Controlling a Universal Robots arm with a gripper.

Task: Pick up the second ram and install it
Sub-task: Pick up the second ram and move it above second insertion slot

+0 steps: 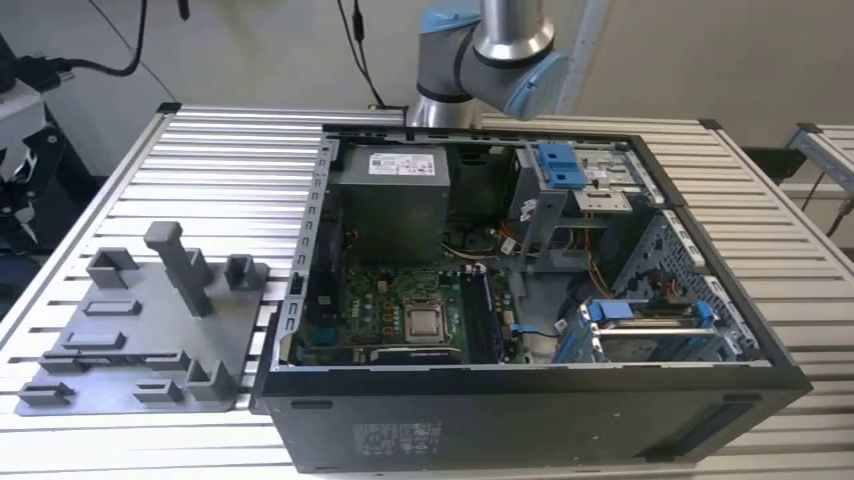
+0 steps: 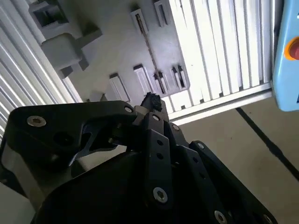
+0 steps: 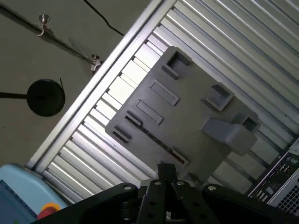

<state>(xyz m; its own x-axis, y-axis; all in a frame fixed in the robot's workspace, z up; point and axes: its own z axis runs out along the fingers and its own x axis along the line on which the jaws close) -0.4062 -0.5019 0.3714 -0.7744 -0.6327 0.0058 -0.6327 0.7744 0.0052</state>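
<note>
Over the gray fixture (image 2: 112, 51) the gripper (image 2: 149, 100) is hanging with its dark linkages folding in toward one central tip, and in both wrist views the fingertips are sitting drawn together with nothing between them (image 3: 166, 171). It is holding nothing and touching nothing; the fixture is lying well below it.

The second ram (image 2: 150, 51) is resting in that fixture, standing on edge so that it is showing as a thin dark strip running between small slotted holders. In the first wrist view the same strip (image 3: 152, 137) is crossing the flat part of the fixture (image 3: 187, 116), and the gripper's tip is lining up near one end of it.

On the bench (image 1: 227, 140), made of pale metal slats, the fixture (image 1: 134, 320) is sitting toward the exterior view's left, just beside the open computer case (image 1: 534, 410). Inside the case the green motherboard (image 1: 387, 300) is lying flat and facing up. The arm (image 1: 487, 60) is rising behind the case, its gray and blue joint showing at the far edge of the bench.

Beyond the bench edge a light blue box with a red button (image 2: 287, 60) is showing against the floor (image 2: 243, 140).
</note>
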